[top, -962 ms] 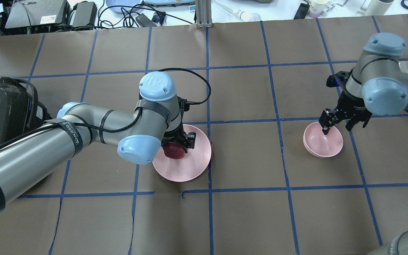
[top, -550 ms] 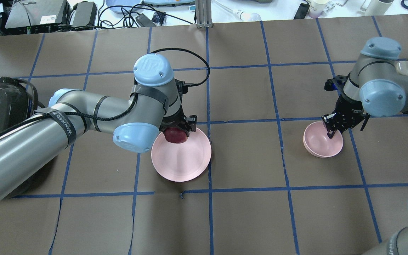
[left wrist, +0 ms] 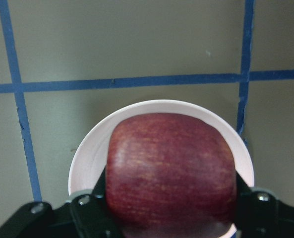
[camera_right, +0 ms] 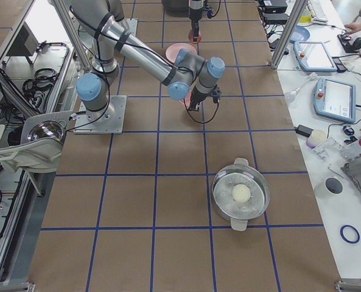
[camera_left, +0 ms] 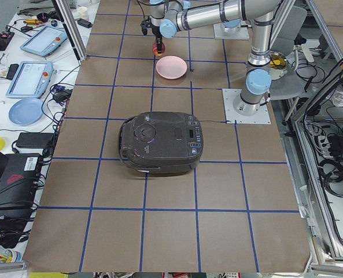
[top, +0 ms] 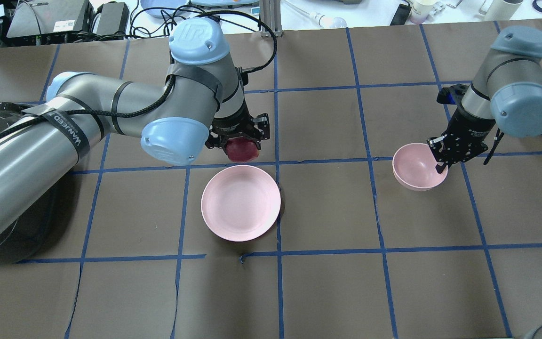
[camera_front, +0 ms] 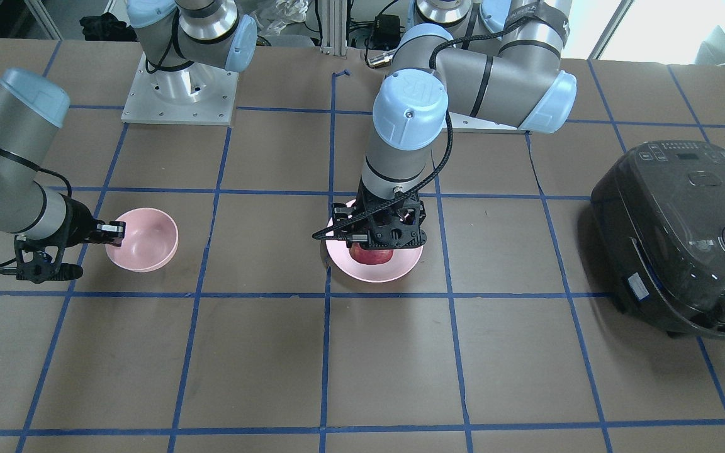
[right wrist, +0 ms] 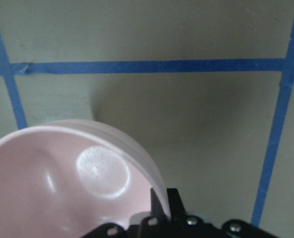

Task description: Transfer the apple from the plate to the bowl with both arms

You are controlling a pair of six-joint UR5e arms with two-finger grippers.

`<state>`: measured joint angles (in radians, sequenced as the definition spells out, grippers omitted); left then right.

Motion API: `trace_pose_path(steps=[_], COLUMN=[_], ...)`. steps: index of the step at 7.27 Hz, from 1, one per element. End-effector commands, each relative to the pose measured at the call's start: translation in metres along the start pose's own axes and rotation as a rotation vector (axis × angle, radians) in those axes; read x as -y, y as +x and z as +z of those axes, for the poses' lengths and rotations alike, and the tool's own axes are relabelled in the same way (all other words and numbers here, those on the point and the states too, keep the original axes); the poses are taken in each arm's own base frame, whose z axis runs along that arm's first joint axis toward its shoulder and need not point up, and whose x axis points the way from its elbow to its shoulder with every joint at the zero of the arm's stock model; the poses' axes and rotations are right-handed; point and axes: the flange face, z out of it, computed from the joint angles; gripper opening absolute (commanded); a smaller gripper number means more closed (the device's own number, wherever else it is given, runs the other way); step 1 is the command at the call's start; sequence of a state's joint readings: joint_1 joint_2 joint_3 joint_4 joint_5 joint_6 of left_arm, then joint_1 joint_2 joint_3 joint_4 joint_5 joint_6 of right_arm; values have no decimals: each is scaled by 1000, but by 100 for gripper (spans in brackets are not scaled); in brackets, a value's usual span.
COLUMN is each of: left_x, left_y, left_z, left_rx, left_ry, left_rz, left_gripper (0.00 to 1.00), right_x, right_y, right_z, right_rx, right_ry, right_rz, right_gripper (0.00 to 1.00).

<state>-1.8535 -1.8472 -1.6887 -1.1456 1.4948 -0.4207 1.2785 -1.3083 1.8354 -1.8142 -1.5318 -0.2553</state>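
You see left gripper (top: 239, 142) clamped on apple (top: 243, 150), held above plate (top: 240, 207); right gripper (top: 439, 165), jaws pinching bowl (top: 412, 165) at rim.

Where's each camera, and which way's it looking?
Front: across the table, facing left arm, right arm.
Overhead: behind both arms, looking forward and down.
Left side: table's end, past cooker; left arm.
Right side: opposite end; right arm nearest.
Left wrist: down on apple, plate; jaws.
Right wrist: down into bowl; jaws.
Front, overhead share plate, bowl.
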Motion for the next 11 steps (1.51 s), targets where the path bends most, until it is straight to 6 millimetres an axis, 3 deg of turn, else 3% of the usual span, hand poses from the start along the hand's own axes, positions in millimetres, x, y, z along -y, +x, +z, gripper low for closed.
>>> trace_pose_path(steps=[1,3,4,6,7,8,9,10,11], left_x=[0,-10,-11,-10,-10,-10,-10,-14,-22], left_y=[19,31,33,33,33,32,33,39,51], left_z=[-12,-10,-9,-6,-5,-4,-4,-3,-2], left_rx=[-39,-37,-36,-32,-32,-30,-30,-35,-40], left_ry=[-18,-22,-22,-25,-23,-24,-26,-27,-24], left_rz=[-116,-118,-115,-114,-112,-112,-113,-125,-169], left_gripper=[0,0,0,0,0,0,0,0,0], right_x=[3,-6,-14,-23,-26,-27,-29,-29,-25], right_y=[-72,-145,-168,-179,-177,-178,-180,-181,-175], right_z=[-4,13,26,74,82,83,85,80,65], right_rx=[43,73,66,58,58,58,57,55,43], right_ry=[41,79,89,115,117,111,104,116,143], right_rz=[-37,-132,-173,-208,-208,-209,-212,-216,-207], right_gripper=[0,0,0,0,0,11,58,93,100])
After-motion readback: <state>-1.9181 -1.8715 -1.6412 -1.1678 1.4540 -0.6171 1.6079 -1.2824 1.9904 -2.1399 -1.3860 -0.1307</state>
